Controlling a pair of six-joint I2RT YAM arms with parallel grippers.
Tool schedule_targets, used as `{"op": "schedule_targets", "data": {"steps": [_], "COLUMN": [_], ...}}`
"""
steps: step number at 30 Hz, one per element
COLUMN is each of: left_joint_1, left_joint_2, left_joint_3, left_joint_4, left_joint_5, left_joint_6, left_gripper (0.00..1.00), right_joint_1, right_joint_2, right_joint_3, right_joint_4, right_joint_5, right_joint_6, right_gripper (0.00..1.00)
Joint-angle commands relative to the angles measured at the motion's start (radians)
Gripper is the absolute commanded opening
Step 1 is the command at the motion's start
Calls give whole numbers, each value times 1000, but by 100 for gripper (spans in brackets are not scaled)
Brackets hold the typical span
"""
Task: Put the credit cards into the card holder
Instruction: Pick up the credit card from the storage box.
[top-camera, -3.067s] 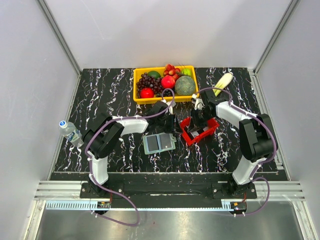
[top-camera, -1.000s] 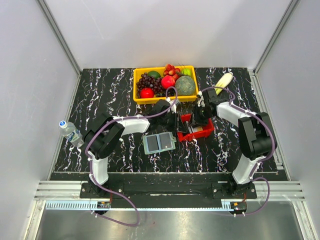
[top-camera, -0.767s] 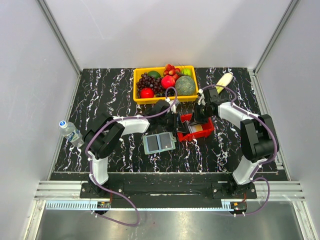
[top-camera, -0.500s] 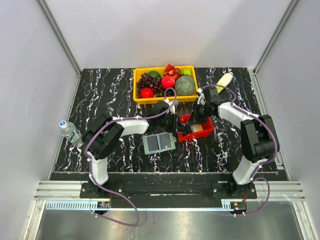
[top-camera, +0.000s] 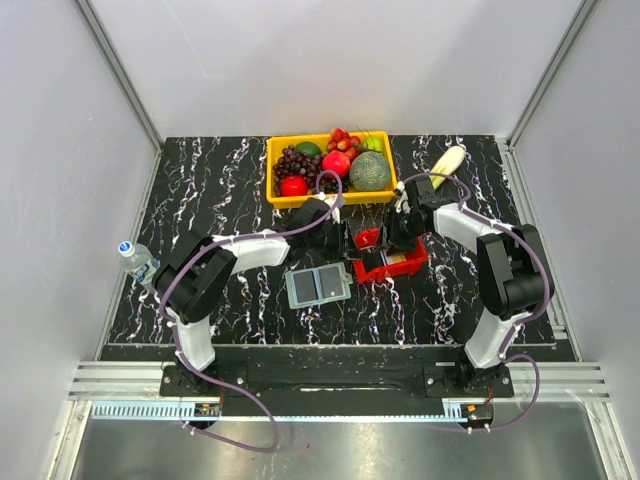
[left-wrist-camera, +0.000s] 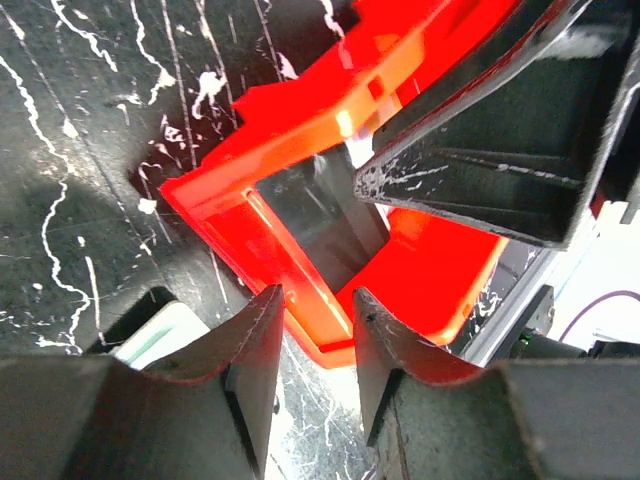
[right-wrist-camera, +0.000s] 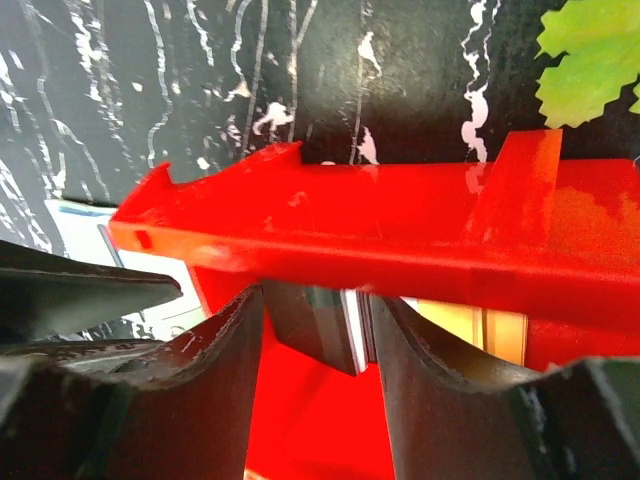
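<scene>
The grey card holder (top-camera: 318, 285) lies open and flat on the table, left of the red mesh basket (top-camera: 392, 258). The credit cards (right-wrist-camera: 322, 318), a dark one with whitish ones behind it, stand on edge inside the basket. My right gripper (right-wrist-camera: 315, 300) reaches into the basket (right-wrist-camera: 330, 225) from its far side with its jaws open around them. A tan card face (right-wrist-camera: 455, 322) shows further right. My left gripper (left-wrist-camera: 318, 305) is open at the basket's left wall (left-wrist-camera: 300, 290), the rim just beyond its fingertips. The dark card (left-wrist-camera: 312, 215) shows inside.
A yellow crate of fruit (top-camera: 330, 165) stands behind the basket, with a pale corn cob (top-camera: 447, 160) to its right. A water bottle (top-camera: 140, 262) stands at the table's left edge. The two grippers (top-camera: 350, 243) (top-camera: 392, 240) are close together over the basket.
The right jaws closed on the cards and have opened again. The left jaws have widened. The basket, skewed three seconds ago, now sits squarer and further left.
</scene>
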Motion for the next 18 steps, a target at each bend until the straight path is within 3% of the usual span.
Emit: {"op": "schedule_targets", "data": {"steps": [1, 6, 14, 18], "left_joint_1": [6, 6, -6, -20], "left_joint_2": [41, 64, 69, 72], "left_joint_3": [28, 18, 16, 27], "left_joint_4": [12, 30, 55, 56], "left_joint_5": [11, 37, 62, 65], "left_joint_6": [-3, -15, -19, -20], "left_gripper": [38, 38, 36, 34], "right_joint_1": [-3, -2, -2, -2], "right_joint_2": [54, 82, -1, -41], "right_joint_3": [36, 35, 16, 8], "right_joint_4": [-29, -16, 38, 49], "right_joint_5": [-31, -82, -151, -186], "right_joint_6": [-35, -39, -35, -44], "right_gripper": [54, 52, 24, 21]}}
